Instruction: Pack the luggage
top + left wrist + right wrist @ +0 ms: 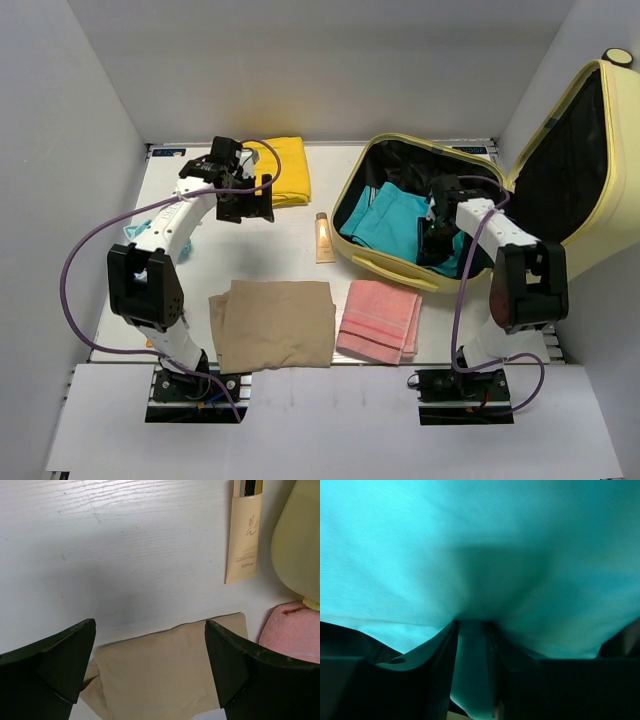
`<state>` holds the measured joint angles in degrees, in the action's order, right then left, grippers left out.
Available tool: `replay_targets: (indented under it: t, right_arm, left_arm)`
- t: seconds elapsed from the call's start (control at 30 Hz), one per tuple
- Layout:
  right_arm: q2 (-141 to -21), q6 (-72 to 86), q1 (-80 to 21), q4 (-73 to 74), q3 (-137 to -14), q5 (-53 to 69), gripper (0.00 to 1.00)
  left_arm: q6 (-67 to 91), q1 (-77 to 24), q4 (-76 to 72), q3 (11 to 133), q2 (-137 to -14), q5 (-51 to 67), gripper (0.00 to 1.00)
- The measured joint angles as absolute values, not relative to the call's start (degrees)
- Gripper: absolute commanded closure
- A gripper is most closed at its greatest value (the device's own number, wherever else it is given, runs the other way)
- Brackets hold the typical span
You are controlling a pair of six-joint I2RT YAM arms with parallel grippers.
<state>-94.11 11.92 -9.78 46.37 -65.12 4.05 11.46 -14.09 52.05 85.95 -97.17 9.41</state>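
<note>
The pale yellow luggage [575,240] lies open at the right, its lid [620,120] raised, black lining inside. A teal cloth [390,222] lies in its lower half. My right gripper [432,238] is inside the luggage, opening to let go of a fold of the teal cloth [470,555], which fills the right wrist view. My left gripper [245,205] is open and empty, held above the table next to a folded yellow cloth [285,168]. In the left wrist view, my open left gripper [150,645] hangs above a tan cloth [170,670].
A tan cloth [272,325] and a pink towel [378,320] lie near the front edge. A beige tube [325,238] lies beside the luggage; it also shows in the left wrist view [243,535]. A light blue cloth [135,232] lies under the left arm.
</note>
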Motion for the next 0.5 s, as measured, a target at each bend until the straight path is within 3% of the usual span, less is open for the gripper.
replay_targets:
  t: [0.13, 0.3, 0.5]
  right_arm:
    - [-97.06, 11.53, -9.91, 47.03, -71.20, 3.44, 0.49]
    - [-97.62, 11.62, -9.98, 43.03, -82.21, -4.38, 0.49]
    - [-101.86, 14.24, -9.04, 39.42, -89.01, -14.55, 0.64]
  left_arm:
    - [10.39, -13.50, 52.84, 88.95, -99.02, 9.04, 0.00]
    - [7.46, -13.28, 51.81, 94.56, -103.07, 8.32, 0.00]
    - [6.46, -13.37, 49.45, 104.38, -113.16, 8.03, 0.00]
